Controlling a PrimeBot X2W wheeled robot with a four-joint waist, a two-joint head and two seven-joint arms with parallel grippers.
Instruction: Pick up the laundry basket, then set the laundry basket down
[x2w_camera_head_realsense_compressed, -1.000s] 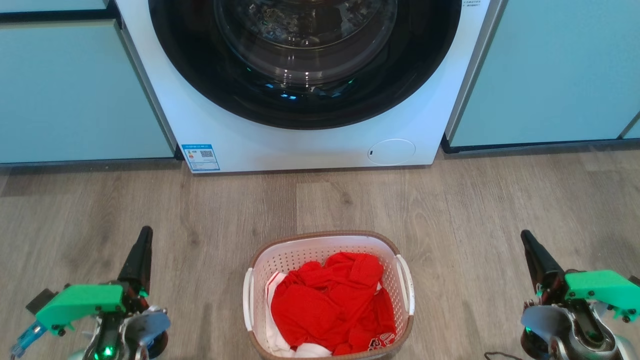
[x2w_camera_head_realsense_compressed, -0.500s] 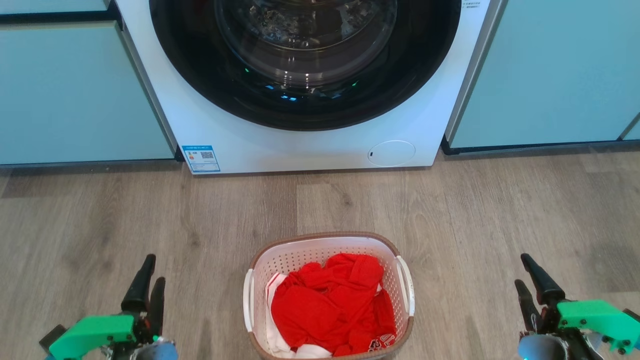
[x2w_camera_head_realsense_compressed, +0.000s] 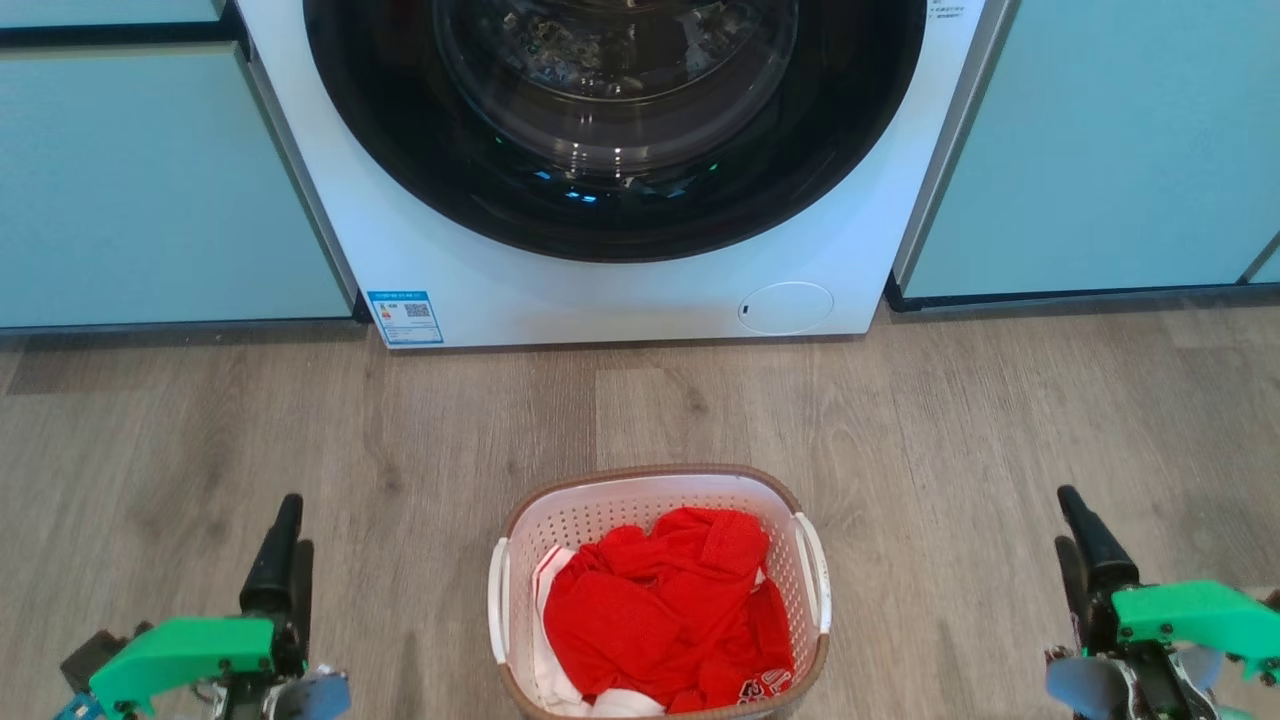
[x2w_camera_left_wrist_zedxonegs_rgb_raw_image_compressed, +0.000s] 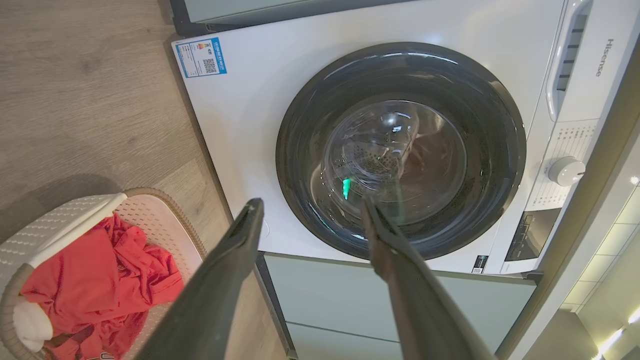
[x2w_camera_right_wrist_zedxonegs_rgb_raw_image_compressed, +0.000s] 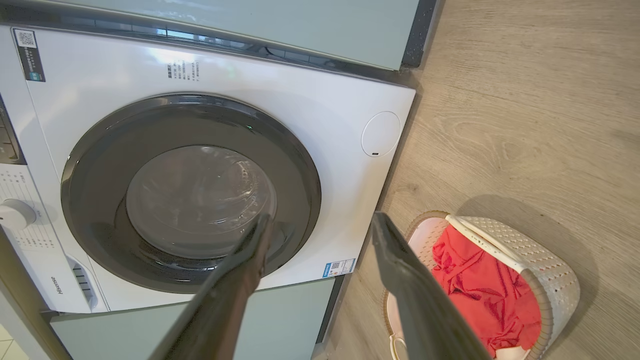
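Basket (x2w_camera_head_realsense_compressed: 590, 520) sits on the floor (x2w_camera_head_realsense_compressed: 900, 420) before the washer (x2w_camera_head_realsense_compressed: 560, 300); in the head view it lies midway between my left gripper (x2w_camera_head_realsense_compressed: 295, 525) and right gripper (x2w_camera_head_realsense_compressed: 1066, 520), well apart from both, neither nearer. Its long axis runs parallel to the washer's front, so its handles (x2w_camera_head_realsense_compressed: 497, 600) face one arm each. Left wrist view: fingers (x2w_camera_left_wrist_zedxonegs_rgb_raw_image_compressed: 225, 270) spread, nothing between them, basket at lower left. Right wrist view: jaws likewise released and empty, basket at lower right. I judge both arms must swing inward together.
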